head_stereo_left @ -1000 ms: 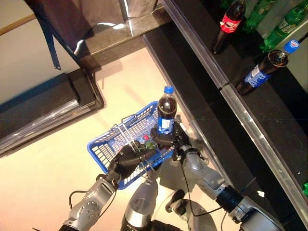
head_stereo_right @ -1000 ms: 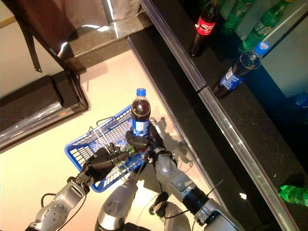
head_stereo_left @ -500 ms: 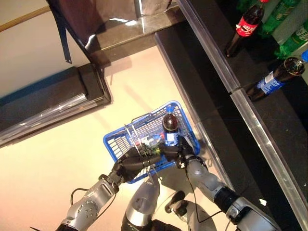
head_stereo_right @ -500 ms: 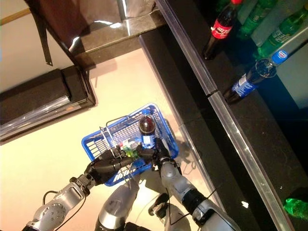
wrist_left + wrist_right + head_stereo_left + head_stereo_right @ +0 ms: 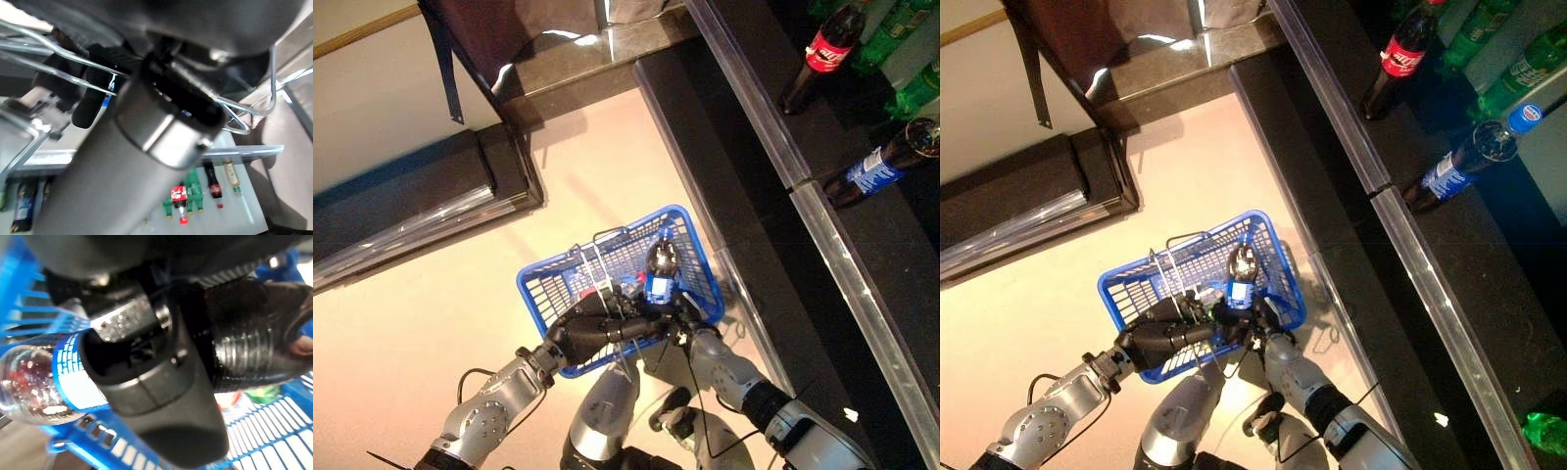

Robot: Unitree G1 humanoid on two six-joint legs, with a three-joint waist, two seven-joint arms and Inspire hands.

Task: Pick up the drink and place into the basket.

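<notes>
The drink, a dark cola bottle (image 5: 658, 274) with a blue label, is held tilted inside the right part of the blue wire-handled basket (image 5: 548, 284). My right hand (image 5: 683, 318) is shut round the bottle's lower body from the near side. The right wrist view shows its thumb (image 5: 161, 396) curled across the blue label (image 5: 68, 377). My left hand (image 5: 592, 331) is at the basket's near rim, curled round the metal wire handles (image 5: 58, 63). Other small packaged items lie on the basket floor (image 5: 1197, 292).
A dark shelf unit with a metal edge rail (image 5: 773, 147) runs along the right. On it stand a red-labelled cola bottle (image 5: 818, 54), a blue-labelled bottle (image 5: 879, 168) and green bottles (image 5: 913, 59). A dark low platform (image 5: 411, 196) lies at the left across the pale floor.
The right hand has lowered the bottle from above the basket's rim down into the basket. The whole picture has also shifted, so the camera moved. The left hand still holds the handles.
</notes>
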